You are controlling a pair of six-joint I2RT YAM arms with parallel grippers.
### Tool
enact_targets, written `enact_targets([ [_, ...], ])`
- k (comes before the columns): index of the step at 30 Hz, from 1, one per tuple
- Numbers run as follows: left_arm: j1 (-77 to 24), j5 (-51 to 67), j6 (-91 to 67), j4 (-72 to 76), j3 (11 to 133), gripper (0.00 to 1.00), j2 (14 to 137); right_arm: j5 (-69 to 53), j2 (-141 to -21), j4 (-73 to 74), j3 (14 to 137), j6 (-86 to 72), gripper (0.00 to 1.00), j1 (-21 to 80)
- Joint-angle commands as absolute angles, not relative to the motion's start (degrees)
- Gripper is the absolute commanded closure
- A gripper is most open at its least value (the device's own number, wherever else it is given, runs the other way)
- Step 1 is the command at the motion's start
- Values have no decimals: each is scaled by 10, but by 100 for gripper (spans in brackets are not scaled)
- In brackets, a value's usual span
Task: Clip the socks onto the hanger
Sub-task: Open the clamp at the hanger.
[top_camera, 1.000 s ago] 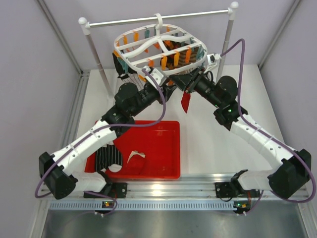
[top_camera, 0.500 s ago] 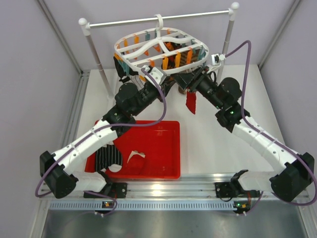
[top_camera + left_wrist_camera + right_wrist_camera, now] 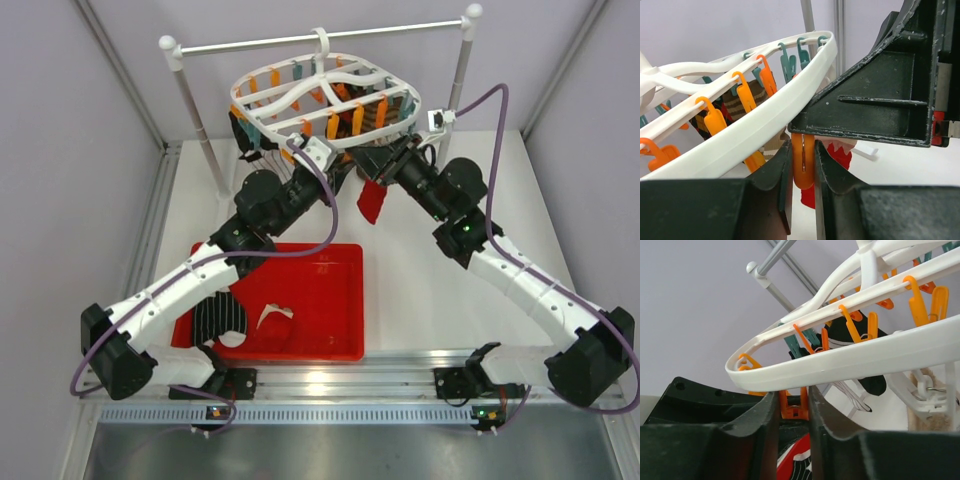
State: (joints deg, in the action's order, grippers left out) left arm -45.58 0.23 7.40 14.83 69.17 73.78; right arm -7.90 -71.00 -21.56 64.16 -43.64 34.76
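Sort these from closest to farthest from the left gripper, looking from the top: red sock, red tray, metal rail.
1. Red sock, just right of the left gripper.
2. Tray, nearer the arm bases.
3. Rail, at the table's near edge.

No text, label, brand, number or sign can be read in any view.

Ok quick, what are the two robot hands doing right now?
Left gripper: closed, pinching an orange clip on the hanger.
Right gripper: closed, pinching an orange clip on the hanger.
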Motion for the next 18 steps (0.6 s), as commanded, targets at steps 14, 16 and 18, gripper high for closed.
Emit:
enact_targets([
  [14, -447, 79, 31, -65, 672, 36, 615, -62, -679, -258, 623, -428, 100, 345],
  [16, -415, 138, 31, -117, 671, 35, 597, -62, -679, -258, 621, -426, 100, 345],
  [18, -379, 185, 16, -180, 664, 34, 571, -62, -679, -258, 618, -425, 100, 345],
])
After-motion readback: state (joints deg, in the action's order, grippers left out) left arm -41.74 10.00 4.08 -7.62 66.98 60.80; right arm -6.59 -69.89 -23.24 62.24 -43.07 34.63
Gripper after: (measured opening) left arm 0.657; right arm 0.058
